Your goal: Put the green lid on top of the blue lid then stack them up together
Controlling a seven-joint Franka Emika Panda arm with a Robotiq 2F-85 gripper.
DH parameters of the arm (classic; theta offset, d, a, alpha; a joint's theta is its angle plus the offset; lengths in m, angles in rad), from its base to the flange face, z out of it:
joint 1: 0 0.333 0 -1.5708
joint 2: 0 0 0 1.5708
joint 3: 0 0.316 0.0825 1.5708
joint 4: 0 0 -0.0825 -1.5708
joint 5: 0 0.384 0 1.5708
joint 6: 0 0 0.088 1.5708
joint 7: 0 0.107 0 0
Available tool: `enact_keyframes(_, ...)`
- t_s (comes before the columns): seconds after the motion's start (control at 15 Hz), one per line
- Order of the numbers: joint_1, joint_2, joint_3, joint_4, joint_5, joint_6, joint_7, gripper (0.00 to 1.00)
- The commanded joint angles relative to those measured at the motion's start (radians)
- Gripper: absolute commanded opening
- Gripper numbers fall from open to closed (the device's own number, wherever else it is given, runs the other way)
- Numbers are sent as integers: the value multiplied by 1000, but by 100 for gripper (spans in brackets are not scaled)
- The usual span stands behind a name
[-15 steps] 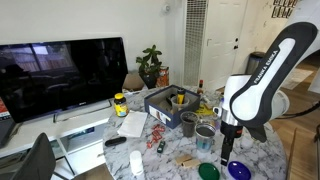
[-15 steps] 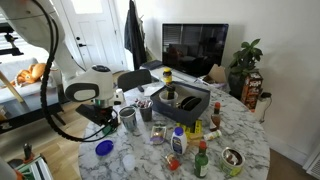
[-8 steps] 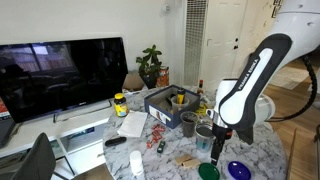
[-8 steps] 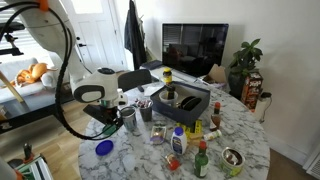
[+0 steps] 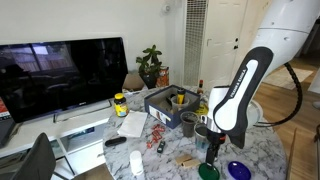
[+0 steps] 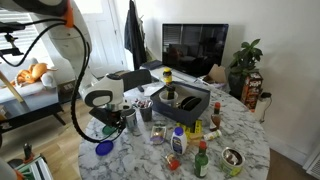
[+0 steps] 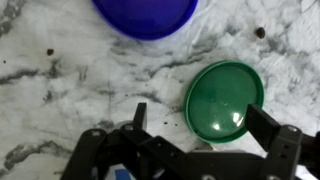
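Observation:
The green lid lies flat on the marble table, and the blue lid lies flat a little apart from it at the top edge of the wrist view. My gripper is open and empty, low over the table, with the green lid between its fingers and nearer the right one. In an exterior view the gripper hangs just above the green lid, with the blue lid beside it. In an exterior view the blue lid shows below the gripper; the green lid shows there too.
Two grey metal cups stand just behind the gripper. A dark box of items, bottles, a yellow-lidded jar and small clutter crowd the table. The lids lie near the table edge. A TV stands behind.
The arm has swung across and come down, bringing the open gripper from beside the cups to just over the green lid. The lids have not moved.

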Motion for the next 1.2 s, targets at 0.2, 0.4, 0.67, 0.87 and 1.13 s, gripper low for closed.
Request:
enact_keyframes(0.2,-69,45,38,15,-150,11,121,90)
enact_keyframes(0.4,-68,29,33,2,-181,19,161,100)
enact_keyframes(0.67,-116,-28,70,-50,-170,44,168,100)
enact_keyframes(0.87,-186,-75,129,-111,-154,90,148,100)
enact_keyframes(1.13,-378,-68,328,-164,-162,153,84,100)
